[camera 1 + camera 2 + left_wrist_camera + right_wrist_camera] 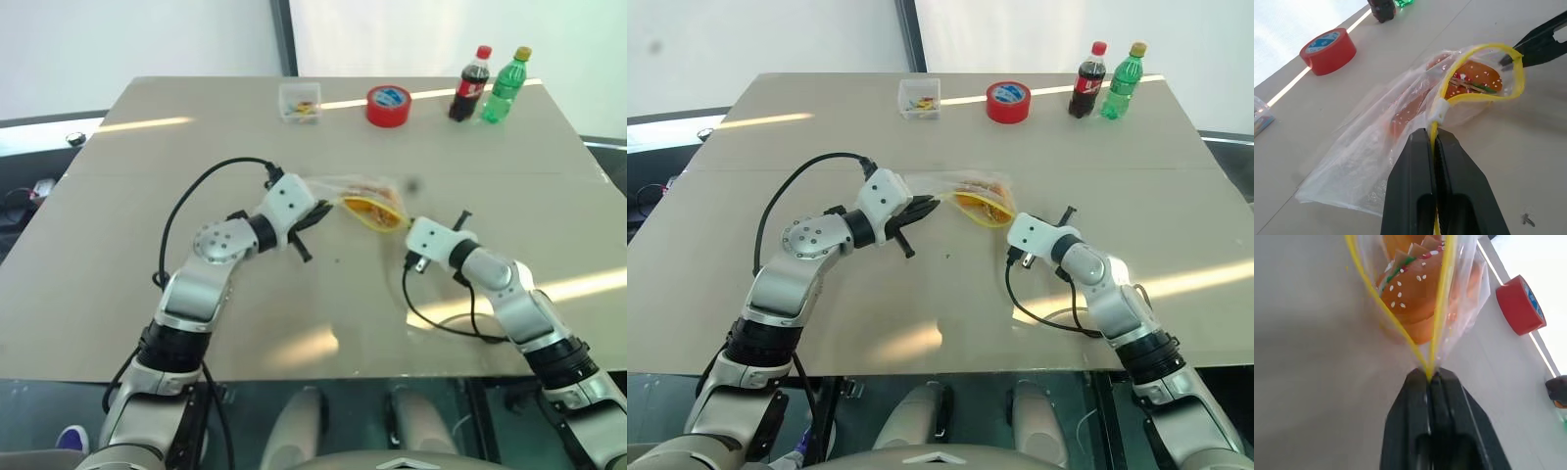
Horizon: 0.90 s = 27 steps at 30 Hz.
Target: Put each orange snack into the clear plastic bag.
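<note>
Pinching the floppy clear plastic bag [1376, 147] by its yellow mouth strip, both jaws clamp opposite ends; uneven pulling could spill the sesame-speckled orange snacks [1415, 289] beside the red tape roll [389, 105].

Bright daylight comes from the far windows, streaking glare across the table [147, 245]; head views are sharp, and wrist views blur up close.

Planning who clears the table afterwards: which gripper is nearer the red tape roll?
Right, I'd say, though not by much. The right gripper pinches the bag's yellow mouth almost straight below the red tape roll; the left gripper pinches it further left.
</note>
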Tool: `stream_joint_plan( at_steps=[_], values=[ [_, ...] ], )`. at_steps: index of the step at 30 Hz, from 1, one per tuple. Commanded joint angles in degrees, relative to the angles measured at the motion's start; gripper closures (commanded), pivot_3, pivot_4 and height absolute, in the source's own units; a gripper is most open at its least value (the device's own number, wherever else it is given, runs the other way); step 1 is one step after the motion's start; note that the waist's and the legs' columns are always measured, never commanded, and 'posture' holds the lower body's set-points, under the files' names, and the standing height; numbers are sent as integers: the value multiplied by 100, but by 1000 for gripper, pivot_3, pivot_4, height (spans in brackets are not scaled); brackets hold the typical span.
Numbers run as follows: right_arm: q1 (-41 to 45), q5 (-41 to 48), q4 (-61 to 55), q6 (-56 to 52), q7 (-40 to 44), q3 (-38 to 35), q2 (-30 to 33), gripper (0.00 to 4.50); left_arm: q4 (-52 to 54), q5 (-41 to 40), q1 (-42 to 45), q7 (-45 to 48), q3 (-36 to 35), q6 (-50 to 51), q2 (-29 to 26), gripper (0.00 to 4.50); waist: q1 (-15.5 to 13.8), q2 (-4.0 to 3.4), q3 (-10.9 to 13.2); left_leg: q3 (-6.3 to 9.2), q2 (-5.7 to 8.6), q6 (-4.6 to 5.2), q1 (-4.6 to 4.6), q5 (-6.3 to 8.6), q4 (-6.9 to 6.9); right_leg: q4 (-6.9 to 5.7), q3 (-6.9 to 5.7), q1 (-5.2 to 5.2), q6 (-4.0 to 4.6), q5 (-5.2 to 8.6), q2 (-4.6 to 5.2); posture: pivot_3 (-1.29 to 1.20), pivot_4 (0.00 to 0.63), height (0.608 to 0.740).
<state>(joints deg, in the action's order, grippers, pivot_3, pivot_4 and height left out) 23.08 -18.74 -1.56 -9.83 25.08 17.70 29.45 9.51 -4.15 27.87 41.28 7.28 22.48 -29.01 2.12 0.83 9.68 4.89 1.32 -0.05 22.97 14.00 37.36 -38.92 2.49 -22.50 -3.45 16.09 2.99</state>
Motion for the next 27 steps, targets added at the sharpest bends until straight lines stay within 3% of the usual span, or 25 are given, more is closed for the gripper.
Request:
stream_joint_plan(
  at_steps=[1,7,12,15,20,27],
  values=[
    [126,39,-237,126,-90,-466,155,4462,126,-131,156,-12,-149,-54,7,4500,-1,0,0,0,0,0,0,0,0,0,0,0,0,0,0,0,150,740],
    [758,171,-420,44,245,-1191,1012,4462,-143,-710,676,484,-394,-69,-137,4500,-21,-1,4,2,2,1,2,0,5,0,-4,1,0,0,2,0,150,740],
    [1614,-87,837,547,-41,-1159,1330,4462,-1786,21,1675,-167,-69,-1278,206,4500,-11,1,3,-2,9,1,-5,0,5,-2,-4,6,0,-1,-2,0,150,740],
    [1717,-151,946,691,-93,-1199,1412,4462,-2231,233,1925,-332,-22,-1885,248,4500,-6,1,3,-9,9,-7,2,-5,5,5,3,1,0,0,1,0,150,740],
    [805,132,-277,258,226,-1524,1454,4462,-2125,301,1589,-144,-33,-2701,16,4500,23,1,2,-13,4,-24,104,-15,16,-5,9,-106,0,-1,2,0,150,740],
    [-865,-155,-1211,-69,29,-1113,1042,4462,-1380,665,333,-44,399,-3067,-95,4500,-11,2,0,-23,3,-18,97,-15,24,-16,19,-100,-2,-3,7,0,150,740]
  ],
)
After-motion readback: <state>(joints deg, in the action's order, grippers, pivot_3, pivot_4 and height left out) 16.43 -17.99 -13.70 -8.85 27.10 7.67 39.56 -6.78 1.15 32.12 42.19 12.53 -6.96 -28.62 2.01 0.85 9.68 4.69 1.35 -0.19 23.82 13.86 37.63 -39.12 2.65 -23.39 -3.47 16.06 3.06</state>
